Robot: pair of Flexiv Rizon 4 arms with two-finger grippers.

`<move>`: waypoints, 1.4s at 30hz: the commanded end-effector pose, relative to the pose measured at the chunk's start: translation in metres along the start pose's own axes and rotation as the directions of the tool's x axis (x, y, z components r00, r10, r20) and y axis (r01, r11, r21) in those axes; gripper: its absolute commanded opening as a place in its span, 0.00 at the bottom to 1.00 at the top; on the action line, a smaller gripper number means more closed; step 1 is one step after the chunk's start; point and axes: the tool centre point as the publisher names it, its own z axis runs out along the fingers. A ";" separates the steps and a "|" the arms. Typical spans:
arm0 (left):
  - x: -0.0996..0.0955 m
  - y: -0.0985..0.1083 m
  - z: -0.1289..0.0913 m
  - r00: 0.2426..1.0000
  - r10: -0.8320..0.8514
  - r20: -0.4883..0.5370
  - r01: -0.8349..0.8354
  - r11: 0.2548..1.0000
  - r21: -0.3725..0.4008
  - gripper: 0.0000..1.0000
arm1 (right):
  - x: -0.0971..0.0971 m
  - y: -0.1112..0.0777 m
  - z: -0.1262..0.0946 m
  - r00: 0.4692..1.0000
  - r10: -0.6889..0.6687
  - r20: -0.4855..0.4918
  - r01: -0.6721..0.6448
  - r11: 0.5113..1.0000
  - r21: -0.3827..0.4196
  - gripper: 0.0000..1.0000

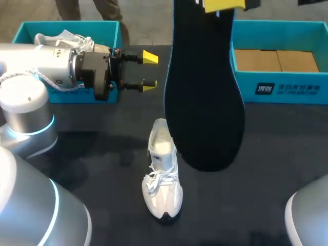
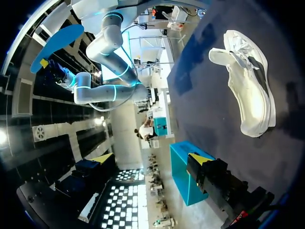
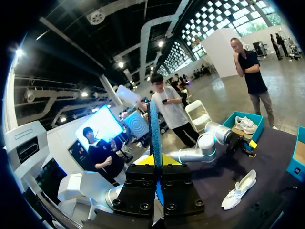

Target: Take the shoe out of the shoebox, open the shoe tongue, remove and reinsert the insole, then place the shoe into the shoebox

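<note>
R gripper is clamped on the narrower end of the black insole, which hangs lengthwise down from it, up in the air over the table. In the right wrist view the insole shows edge-on, pinched between the two fingers.

L gripper sits just in front of the left box, fingers spread w/ nothing between them. It points toward the insole but is apart from it.

White shoe stands on its sole mid-table, toe toward the robot, heel toward the boxes, laces on top — outside both boxes.

Left box holds a second white shoe. Right box is at the far right of the table, w/ brown cardboard in its bottom.
</note>
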 end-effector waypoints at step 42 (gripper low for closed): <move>0.000 -0.001 0.001 1.000 0.002 0.000 -0.002 1.000 -0.003 1.00 | -0.185 0.038 0.031 0.955 0.276 -0.106 -0.267 0.960 0.088 0.00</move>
